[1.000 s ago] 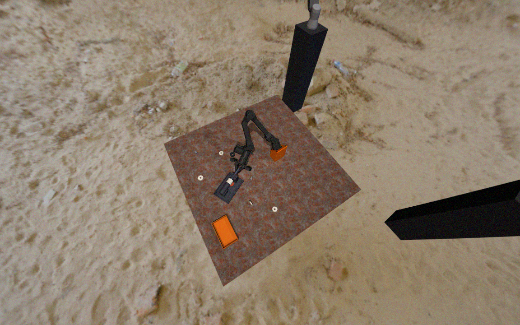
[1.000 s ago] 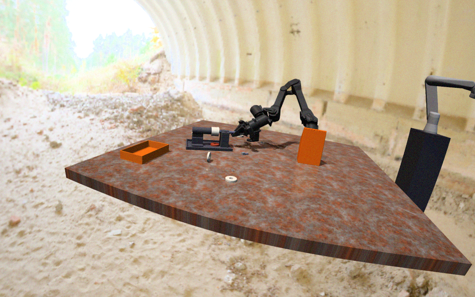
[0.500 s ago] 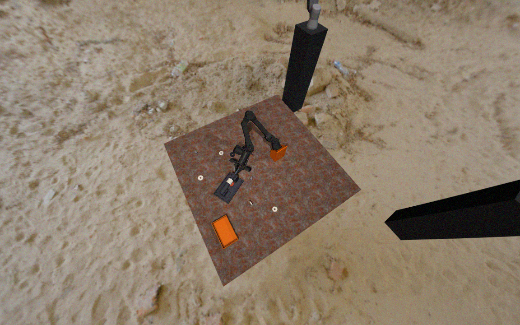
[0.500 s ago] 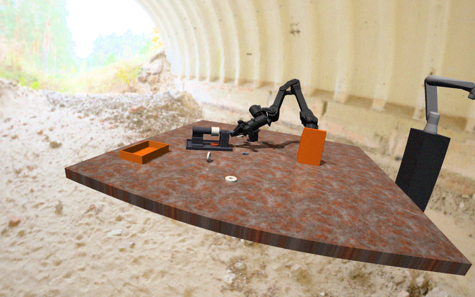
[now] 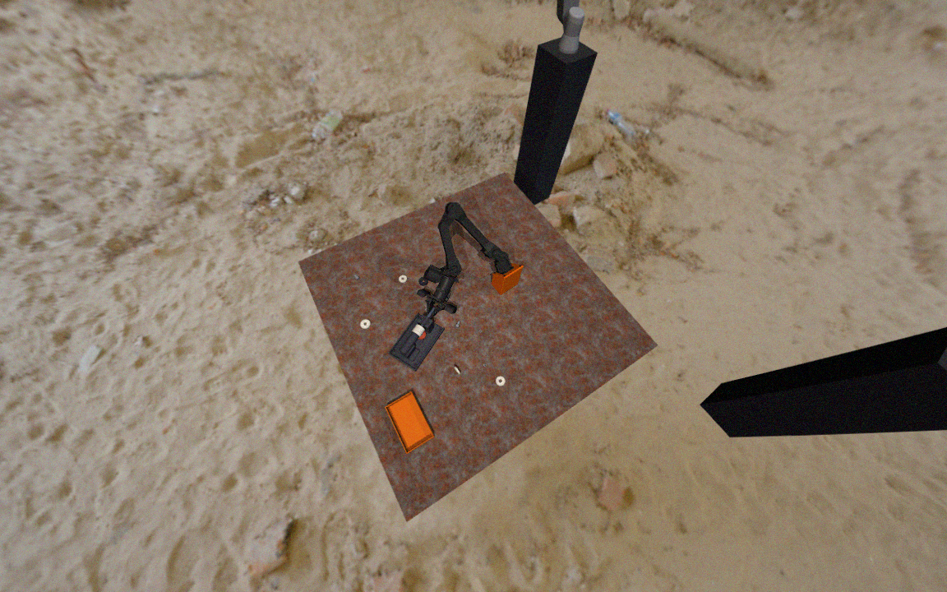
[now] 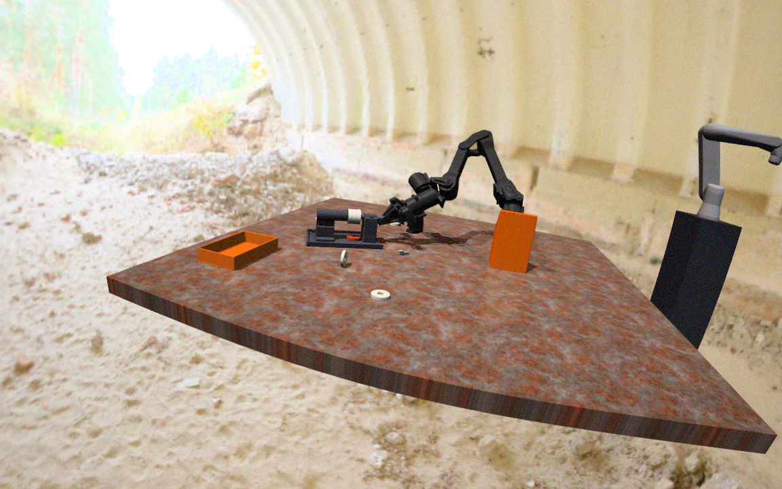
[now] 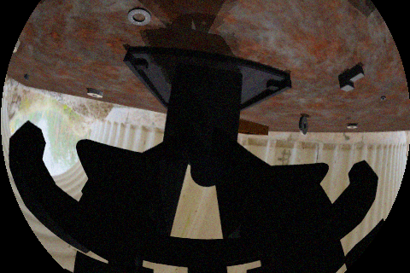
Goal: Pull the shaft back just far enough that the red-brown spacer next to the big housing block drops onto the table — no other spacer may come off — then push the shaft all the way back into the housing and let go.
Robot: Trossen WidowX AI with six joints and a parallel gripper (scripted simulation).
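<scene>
The big dark housing block (image 6: 324, 229) stands at the left end of its base plate (image 6: 345, 244) (image 5: 407, 359). Pale spacers (image 6: 354, 215) (image 5: 418, 330) sit on the shaft line against the housing and close to the smaller post (image 6: 369, 231). The red-brown spacer (image 6: 354, 238) (image 5: 422, 336) is off the shaft and lies low on the base plate between housing and post. My gripper (image 6: 381, 220) (image 5: 429, 315) (image 7: 202, 131) is shut on the shaft's outer end, close behind the post. The shaft itself is mostly hidden by the post, spacers and fingers.
An orange tray (image 5: 409, 422) (image 6: 217, 258) lies to the left of the housing. An upright orange box (image 6: 512, 243) (image 5: 506, 281) stands by the arm's base. Several loose pale rings lie around, one (image 6: 380, 298) flat and one (image 6: 344, 258) on edge. A small grey block (image 6: 402, 252) (image 7: 351, 78) is beside the arm.
</scene>
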